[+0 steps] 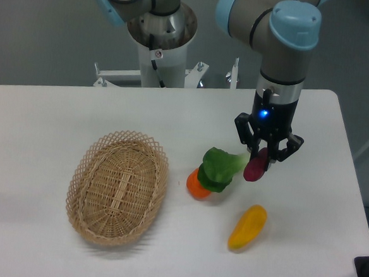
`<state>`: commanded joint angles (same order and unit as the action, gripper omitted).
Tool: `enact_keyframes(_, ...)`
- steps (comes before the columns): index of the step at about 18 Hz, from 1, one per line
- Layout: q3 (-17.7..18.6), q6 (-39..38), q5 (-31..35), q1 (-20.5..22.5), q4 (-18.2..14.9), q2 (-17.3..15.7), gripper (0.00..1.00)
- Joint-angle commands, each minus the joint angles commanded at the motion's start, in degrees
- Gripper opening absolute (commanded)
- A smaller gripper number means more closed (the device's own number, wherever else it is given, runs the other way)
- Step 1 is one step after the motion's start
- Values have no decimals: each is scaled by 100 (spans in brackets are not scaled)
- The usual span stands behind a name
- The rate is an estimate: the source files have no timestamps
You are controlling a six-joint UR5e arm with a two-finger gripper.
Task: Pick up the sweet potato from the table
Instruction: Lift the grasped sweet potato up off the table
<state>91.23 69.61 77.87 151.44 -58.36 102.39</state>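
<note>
The sweet potato [256, 166] is a small dark magenta oblong vegetable, held between my fingers well above the white table [39, 128], right of centre. My gripper [263, 158] points down at a slant and is shut on the sweet potato's upper part; its lower end sticks out below the fingertips. The sweet potato hangs just right of a green leafy vegetable [219, 168].
An orange round vegetable [197, 185] lies under the green one. A larger yellow-orange oblong vegetable [248, 227] lies below my gripper. A woven oval basket [118, 186] stands at the left. The robot base [159, 41] is at the back edge.
</note>
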Motion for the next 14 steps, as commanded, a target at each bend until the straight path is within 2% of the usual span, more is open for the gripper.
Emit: enact_keyframes(14, -18, -79, 0, 0, 9, 18, 26)
